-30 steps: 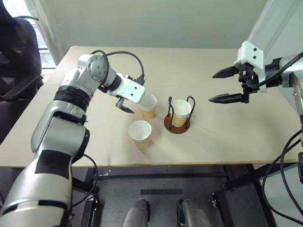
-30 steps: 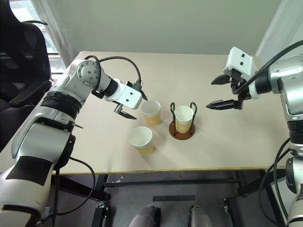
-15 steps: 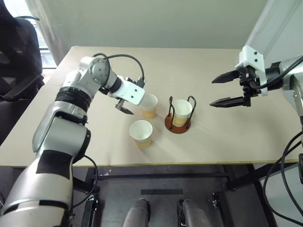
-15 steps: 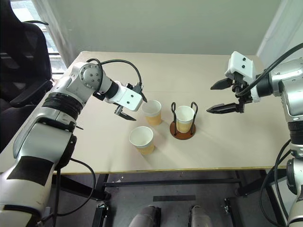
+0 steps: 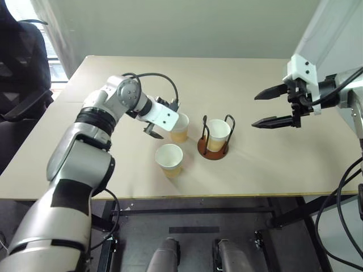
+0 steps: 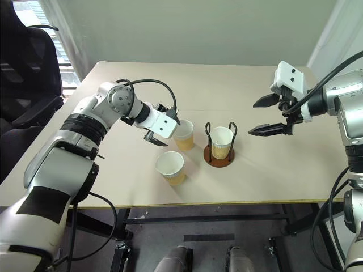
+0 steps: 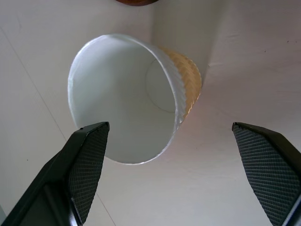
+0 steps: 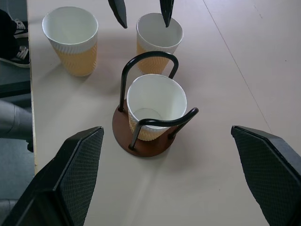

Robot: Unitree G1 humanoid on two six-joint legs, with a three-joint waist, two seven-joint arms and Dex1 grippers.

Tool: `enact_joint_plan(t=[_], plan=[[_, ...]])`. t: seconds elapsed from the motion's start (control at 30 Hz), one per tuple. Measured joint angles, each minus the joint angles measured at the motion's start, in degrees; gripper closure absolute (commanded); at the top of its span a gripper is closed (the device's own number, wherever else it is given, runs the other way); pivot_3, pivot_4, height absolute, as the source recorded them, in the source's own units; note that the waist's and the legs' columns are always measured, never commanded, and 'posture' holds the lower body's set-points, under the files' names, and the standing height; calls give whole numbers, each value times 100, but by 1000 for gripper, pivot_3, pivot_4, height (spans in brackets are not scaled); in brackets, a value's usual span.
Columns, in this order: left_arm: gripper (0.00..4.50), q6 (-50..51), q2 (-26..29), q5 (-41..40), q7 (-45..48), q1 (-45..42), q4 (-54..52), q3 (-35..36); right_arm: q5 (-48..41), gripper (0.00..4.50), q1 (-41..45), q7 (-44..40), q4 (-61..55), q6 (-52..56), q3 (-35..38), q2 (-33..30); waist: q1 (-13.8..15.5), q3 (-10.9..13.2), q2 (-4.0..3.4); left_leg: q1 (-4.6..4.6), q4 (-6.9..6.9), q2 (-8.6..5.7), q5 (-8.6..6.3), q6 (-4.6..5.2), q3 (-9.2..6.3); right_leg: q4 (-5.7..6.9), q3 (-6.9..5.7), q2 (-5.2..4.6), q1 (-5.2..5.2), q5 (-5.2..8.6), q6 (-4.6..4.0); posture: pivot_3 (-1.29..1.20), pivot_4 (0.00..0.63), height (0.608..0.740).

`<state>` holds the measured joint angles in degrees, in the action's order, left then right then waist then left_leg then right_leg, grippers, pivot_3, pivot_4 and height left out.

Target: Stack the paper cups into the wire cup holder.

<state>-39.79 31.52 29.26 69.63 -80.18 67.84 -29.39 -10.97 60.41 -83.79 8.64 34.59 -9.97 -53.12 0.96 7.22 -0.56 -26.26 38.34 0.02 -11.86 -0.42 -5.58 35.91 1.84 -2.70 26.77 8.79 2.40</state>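
Three paper cups stand upright on the pale worktop (image 5: 255, 164), and there is one wire cup holder (image 5: 214, 148). One cup (image 5: 217, 135) sits inside the holder, on its reddish-brown disc base between the black wire loops. A second cup (image 5: 179, 127) stands just beside the holder, on the side toward the robot's left arm. The third cup (image 5: 169, 160) stands nearer the worktop's front edge, close to the second cup but apart from it and from the holder. All three are empty, open end up.

The left end effector (image 5: 160, 122) hangs at the second cup with its black fingers spread wide. In the left wrist view that cup (image 7: 136, 96) lies between the two fingers (image 7: 87, 162), with a clear gap only on the right side, so nothing is gripped. One fingertip shows dark beside the cup's outer wall in the head views; whether it touches the cup cannot be told.

The right end effector (image 5: 275, 106) is held above the worktop, well apart from the holder on the robot's right side, its two fingers wide apart and empty. Its wrist view looks down on the holder (image 8: 141, 141) with its cup, and on the other two cups beyond.

Compared with a second ago, the left arm has reached further in toward the second cup, its elbow and wrist drawn closer to the cups. The right end effector sits a little lower in the picture. The cups and the holder stand where they stood.
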Motion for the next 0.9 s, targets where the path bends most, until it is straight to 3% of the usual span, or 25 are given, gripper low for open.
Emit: enact_joint_plan(t=[0.1,0.47,0.9], plan=[[582,-27,-19,28,-25,0,24,-35,-3,46,0,2,-18,9,0,0,-2,0,0,0,1,-5,0,0,6,1,-3,6,0,0,0,0,150,740],[4470,-276,-113,261,-43,0,231,-269,7,46,-5,11,12,-55,0,0,-1,0,0,0,8,-8,2,3,5,2,-1,1,-1,-3,6,0,150,740],[4470,30,-117,-25,1205,-838,418,-62,460,46,159,-339,1245,-806,-205,-199,13,0,1,-14,18,-16,2,16,1,-2,-2,-15,0,-4,10,0,150,740]])
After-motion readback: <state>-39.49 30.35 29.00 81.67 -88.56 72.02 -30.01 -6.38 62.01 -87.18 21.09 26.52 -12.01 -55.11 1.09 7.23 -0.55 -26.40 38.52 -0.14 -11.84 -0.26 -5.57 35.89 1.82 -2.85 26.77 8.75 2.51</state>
